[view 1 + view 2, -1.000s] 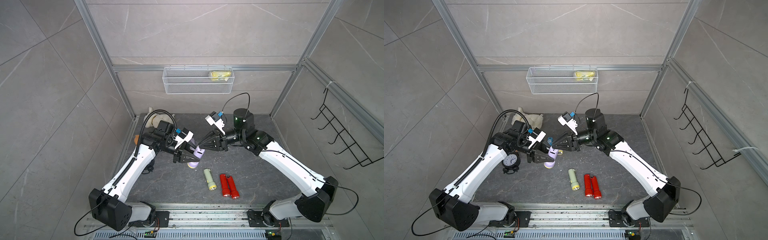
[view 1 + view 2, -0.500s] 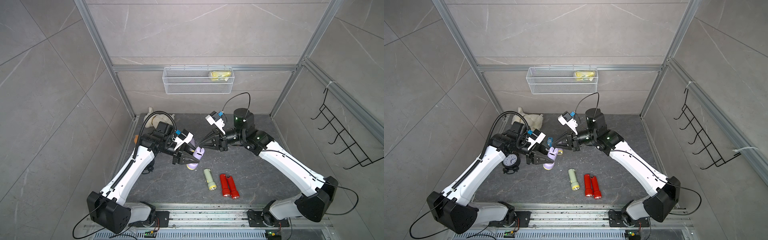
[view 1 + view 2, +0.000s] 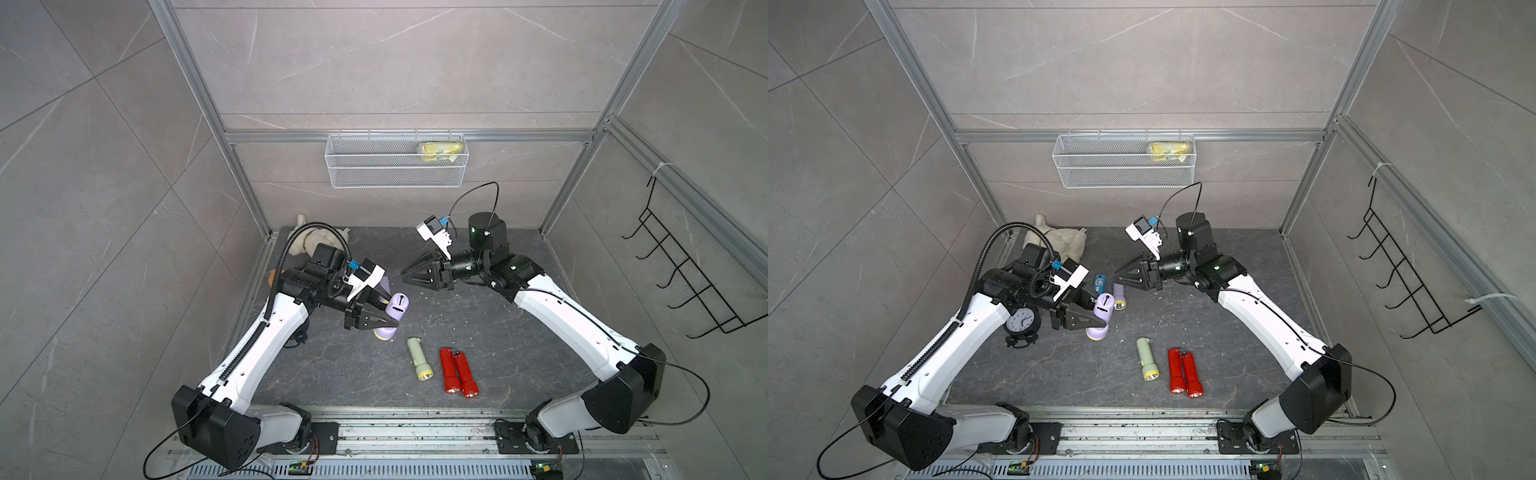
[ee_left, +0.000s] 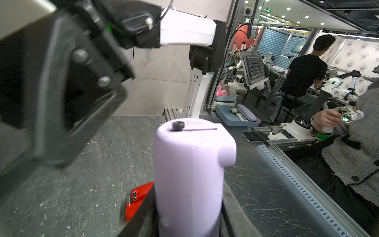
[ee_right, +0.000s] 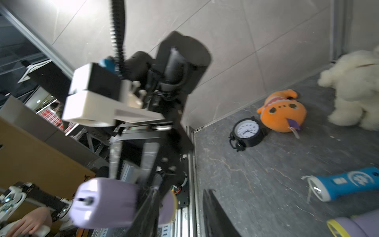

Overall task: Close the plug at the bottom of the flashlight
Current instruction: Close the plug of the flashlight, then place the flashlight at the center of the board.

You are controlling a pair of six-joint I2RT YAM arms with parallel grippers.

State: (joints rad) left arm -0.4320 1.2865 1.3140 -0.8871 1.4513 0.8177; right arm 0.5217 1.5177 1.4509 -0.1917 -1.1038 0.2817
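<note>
Flashlight (image 3: 398,305), base-up and pinched mid-body in the left gripper (image 3: 387,312) left of centre in both top views, plug (image 4: 192,129) looks folded flush, right gripper (image 3: 404,278) part-spread, empty, just upper right: closing seems done, next lower and release.

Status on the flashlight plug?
Left gripper shut on purple flashlight, bottom end up. Right gripper open, clear of it. Plug looks seated. Nothing between them.
</note>
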